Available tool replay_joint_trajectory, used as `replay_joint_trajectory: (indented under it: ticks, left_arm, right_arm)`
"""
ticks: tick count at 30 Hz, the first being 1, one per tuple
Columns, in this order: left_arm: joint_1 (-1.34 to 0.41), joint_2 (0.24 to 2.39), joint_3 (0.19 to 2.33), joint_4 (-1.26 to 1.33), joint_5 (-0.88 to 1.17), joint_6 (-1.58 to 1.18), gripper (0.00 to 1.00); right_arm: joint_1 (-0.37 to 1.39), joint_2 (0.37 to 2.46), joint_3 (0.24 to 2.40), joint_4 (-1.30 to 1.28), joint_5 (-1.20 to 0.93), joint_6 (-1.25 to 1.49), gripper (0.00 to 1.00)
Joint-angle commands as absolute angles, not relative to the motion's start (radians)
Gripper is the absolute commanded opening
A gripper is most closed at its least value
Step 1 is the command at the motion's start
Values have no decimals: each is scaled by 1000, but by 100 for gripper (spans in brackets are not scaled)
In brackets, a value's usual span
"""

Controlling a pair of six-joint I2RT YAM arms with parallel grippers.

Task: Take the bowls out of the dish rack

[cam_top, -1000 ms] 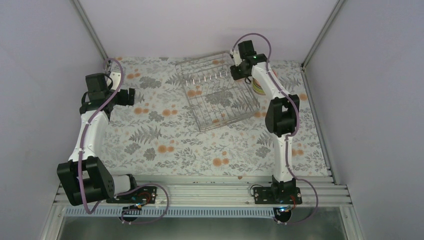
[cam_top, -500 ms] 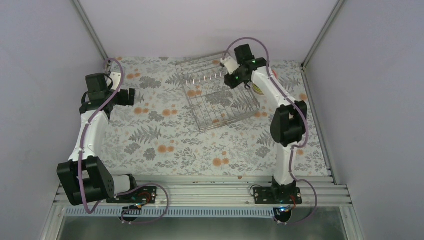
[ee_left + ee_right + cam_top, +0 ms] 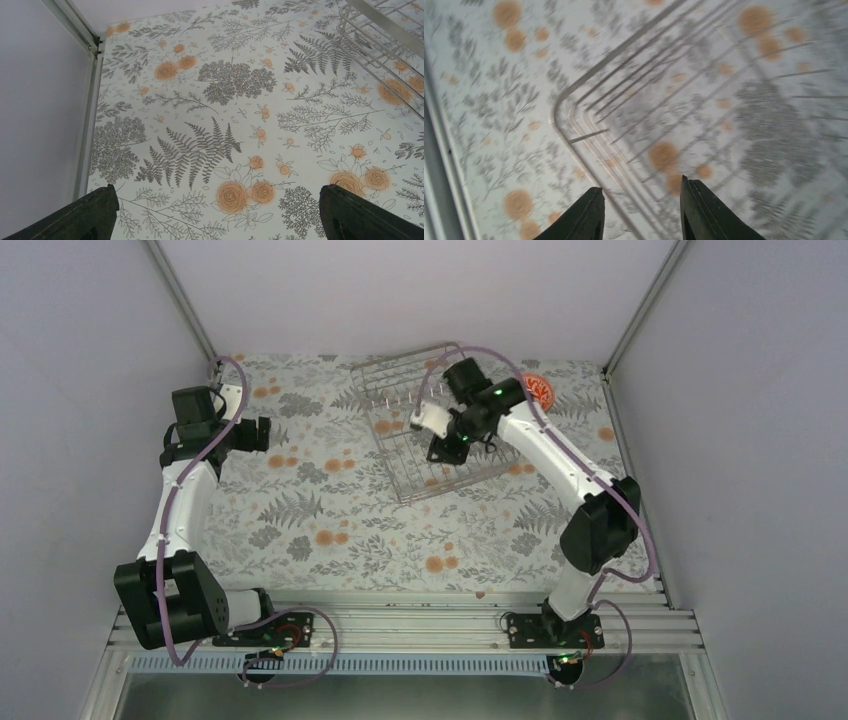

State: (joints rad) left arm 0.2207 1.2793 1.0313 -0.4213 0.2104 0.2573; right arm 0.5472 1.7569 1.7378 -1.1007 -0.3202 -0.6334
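Observation:
The silver wire dish rack point(image 3: 400, 400) stands at the back middle of the table, and I see no bowl inside it. A bowl with an orange-red pattern point(image 3: 539, 390) sits on the table to the right of the rack, partly behind my right arm. The yellow-green and mint bowls are out of sight. My right gripper point(image 3: 441, 448) is open and empty above the rack; its wrist view shows the rack's rounded corner point(image 3: 569, 115), blurred, beyond the gripper point(image 3: 641, 205). My left gripper point(image 3: 256, 432) is open and empty over the cloth at the left point(image 3: 220, 215).
A floral tablecloth point(image 3: 330, 530) covers the table. Grey walls and metal frame posts point(image 3: 180, 295) close in the back and sides. The rack's near corner shows at the top right of the left wrist view point(image 3: 380, 30).
My right arm has swung from the rack's back right corner forward and left over the rack's middle, uncovering the orange-red bowl. The left arm has not moved.

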Motion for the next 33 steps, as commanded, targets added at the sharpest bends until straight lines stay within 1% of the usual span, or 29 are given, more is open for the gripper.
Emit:
replay_joint_trajectory:
  ticks: [1,5,11,15,18,21,23,25,27,33]
  left_arm:
    - [224,1273,1044,-406,204,264,100]
    - [224,1268,1042,-405,205,266,100]
    - [224,1265,1031,-396,203,268,100]
    - [224,1266,1028,-392,201,268,100]
    - [223,1267,1029,-392,202,267,100]
    - [224,1265,1030,-394,207,267,100]
    - [224,1263,1029,-395,211,267,100]
    - [223,1260,1029,-395,213,267,100]
    - [224,1257,1028,-394,215,267,100]
    - [224,1261,1029,-399,221,267,100]
  right_arm:
    - [651,1804,1669,-1156,-288,-684,39]
    - [732,1819,1629,-1090,-202,-664,39]
    - [814,1841,1612,-1072,-116,-677,36]
    - [849,1850,1575,-1023,-26,-690,31]
    - [853,1874,1574,-1005,1,-693,29]
    - [860,1896,1589,-998,11,-692,24]
    - [867,1899,1587,-980,34,-689,16]
    - [875,1904,1587,-965,51,-688,12]
    - [876,1911,1601,-960,46,-677,5]
    - [875,1979,1732,-1023,-3,-622,4]
